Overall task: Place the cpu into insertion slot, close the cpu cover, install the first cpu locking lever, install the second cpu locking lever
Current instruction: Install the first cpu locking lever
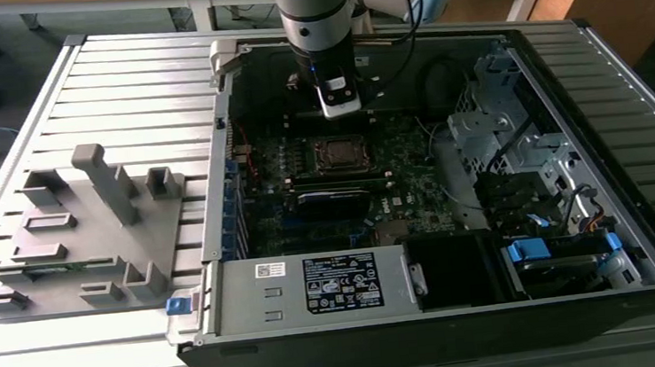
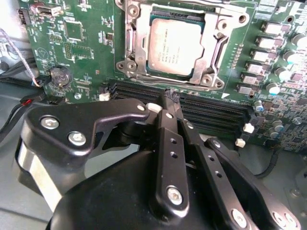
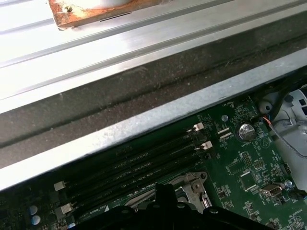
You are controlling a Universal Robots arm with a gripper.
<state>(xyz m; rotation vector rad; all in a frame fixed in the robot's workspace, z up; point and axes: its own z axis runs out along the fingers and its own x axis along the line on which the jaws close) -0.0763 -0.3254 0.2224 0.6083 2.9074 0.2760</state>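
The cpu [image 2: 175, 44], a grey metal square, lies in the insertion slot [image 2: 132, 72] on the green motherboard. The silver cpu cover [image 2: 211, 45] lies flat around it, its cut-out framing the chip. A thin lever rod [image 2: 128, 40] runs along one side of the socket; whether it is latched I cannot tell. My gripper [image 2: 170, 96] hangs above the black memory slots just beside the socket, fingers together with nothing between them. In the exterior view the gripper [image 1: 340, 108] hovers inside the open case, above and behind the insertion slot [image 1: 338, 153]. Its dark tip [image 3: 164, 190] shows in the first wrist view.
Long black memory slots [image 2: 216, 112] lie between gripper and socket. The case's metal wall [image 3: 144, 120] rises close behind the arm. A power supply box [image 1: 342, 282] sits at the case front, drive cages [image 1: 514, 136] to the exterior view's right, a grey fixture plate [image 1: 83, 232] to its left.
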